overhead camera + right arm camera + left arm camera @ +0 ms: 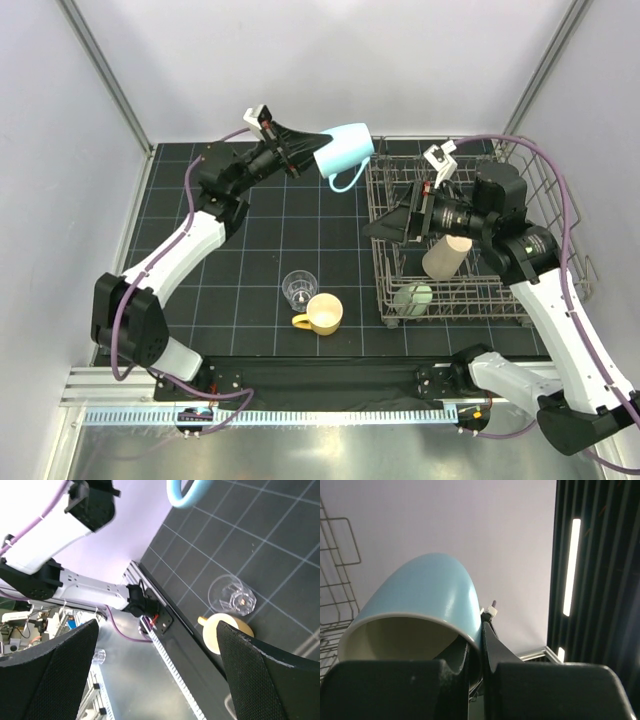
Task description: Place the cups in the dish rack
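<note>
Close to the desk's front edge the yellow mug [324, 313] sits just beside the clear glass [298, 288]. The left gripper [318, 142] pinches the light blue cup [348, 150] by its rim, aloft at the dish rack [480, 300]'s far-left corner. The right gripper [372, 228] gapes empty above the rack.

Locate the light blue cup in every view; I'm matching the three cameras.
Top external: light blue cup upper centre, held by the left gripper, beside the dish rack.
Left wrist: fills the lower left, rim toward camera.
Right wrist: only its handle, at the top edge.
Shared landmark: dish rack wires, top external and left wrist only.
</note>
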